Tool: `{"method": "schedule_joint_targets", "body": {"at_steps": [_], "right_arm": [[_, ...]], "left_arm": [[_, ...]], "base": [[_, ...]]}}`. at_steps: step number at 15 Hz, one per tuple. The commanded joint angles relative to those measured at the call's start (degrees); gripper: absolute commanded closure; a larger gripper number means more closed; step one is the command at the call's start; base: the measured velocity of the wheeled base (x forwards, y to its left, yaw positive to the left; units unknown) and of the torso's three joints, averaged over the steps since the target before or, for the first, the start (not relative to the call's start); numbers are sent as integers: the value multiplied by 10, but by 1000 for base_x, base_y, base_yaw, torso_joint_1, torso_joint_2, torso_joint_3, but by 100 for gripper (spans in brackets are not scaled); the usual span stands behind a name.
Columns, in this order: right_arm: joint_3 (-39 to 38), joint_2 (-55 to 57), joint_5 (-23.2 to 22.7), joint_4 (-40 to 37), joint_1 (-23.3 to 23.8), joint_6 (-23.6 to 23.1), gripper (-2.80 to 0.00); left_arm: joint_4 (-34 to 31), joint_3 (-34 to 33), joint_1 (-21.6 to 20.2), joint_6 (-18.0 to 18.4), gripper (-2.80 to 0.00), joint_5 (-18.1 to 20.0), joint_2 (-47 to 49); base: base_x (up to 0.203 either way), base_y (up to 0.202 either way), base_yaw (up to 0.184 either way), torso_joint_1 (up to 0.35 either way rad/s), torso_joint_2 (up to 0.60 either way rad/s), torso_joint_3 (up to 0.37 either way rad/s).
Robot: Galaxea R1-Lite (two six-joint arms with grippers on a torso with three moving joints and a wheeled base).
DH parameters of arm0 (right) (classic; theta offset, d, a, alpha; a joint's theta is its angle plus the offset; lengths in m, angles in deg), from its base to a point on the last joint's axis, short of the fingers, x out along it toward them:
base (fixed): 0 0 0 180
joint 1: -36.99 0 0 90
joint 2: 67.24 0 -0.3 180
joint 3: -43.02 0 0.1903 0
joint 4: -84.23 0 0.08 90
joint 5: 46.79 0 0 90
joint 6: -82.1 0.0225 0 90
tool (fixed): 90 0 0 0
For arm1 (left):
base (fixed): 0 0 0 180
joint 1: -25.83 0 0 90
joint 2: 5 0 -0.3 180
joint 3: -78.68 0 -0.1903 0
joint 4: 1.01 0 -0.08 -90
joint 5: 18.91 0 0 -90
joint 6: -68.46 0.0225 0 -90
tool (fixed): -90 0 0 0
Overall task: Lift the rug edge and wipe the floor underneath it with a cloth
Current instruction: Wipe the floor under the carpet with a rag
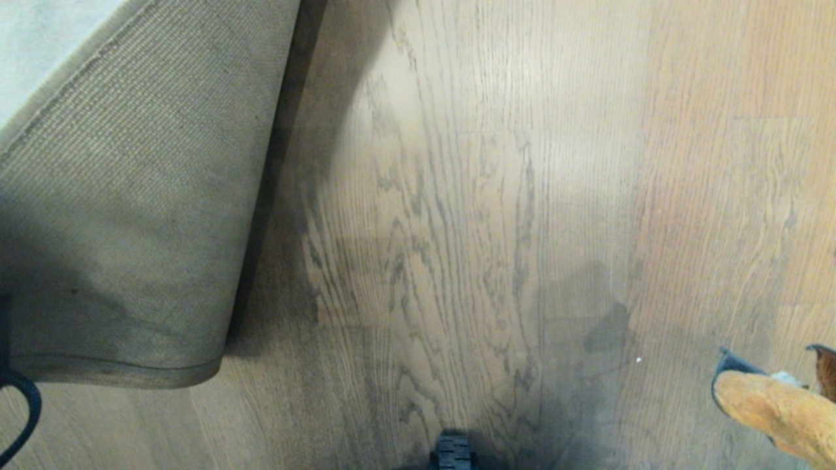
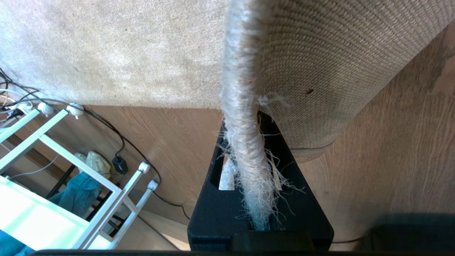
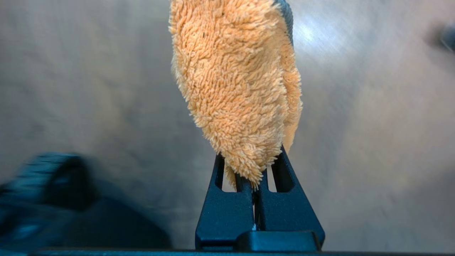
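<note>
The rug edge [image 1: 130,215] is lifted and folded back at the left of the head view, its brownish woven backing facing up and a strip of pale pile at the far left. In the left wrist view my left gripper [image 2: 249,142] is shut on the rug edge [image 2: 245,135], whose frayed fibres spread over the black fingers [image 2: 302,192]. Bare wood floor [image 1: 470,215] lies exposed beside the fold. My right gripper [image 3: 253,160] is shut on the orange cloth [image 3: 238,81], which hangs from it above the floor. The cloth [image 1: 777,408] shows at the lower right of the head view.
A white metal frame [image 2: 67,177] and black cables [image 2: 106,124] stand on the floor beyond the rug. A black cable loop [image 1: 23,405] hangs at the lower left of the head view, and a small black part of my base [image 1: 452,454] shows at the bottom edge.
</note>
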Motion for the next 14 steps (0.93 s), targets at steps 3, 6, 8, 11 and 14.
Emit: {"method": "schedule_joint_targets", "body": {"at_steps": [3, 6, 8, 11, 14], "right_arm": [[72, 67, -92, -32, -1, 0, 0], [98, 155, -184, -23, 0, -2, 0], [99, 208, -240, 4, 0, -2, 0], [109, 289, -308, 32, 0, -2, 0], [129, 385, -351, 65, -3, -2, 0]], "left_arm": [[-1, 0, 0, 0, 0, -3, 10], [0, 1, 0, 0, 0, -3, 19], [1, 4, 0, 0, 0, -3, 26], [5, 8, 0, 0, 0, -3, 39], [5, 10, 0, 0, 0, -3, 55]], "base": [[0, 0, 0, 0, 0, 0], [0, 0, 0, 0, 0, 0], [0, 0, 0, 0, 0, 0], [0, 0, 0, 0, 0, 0], [0, 0, 0, 0, 0, 0]]}}
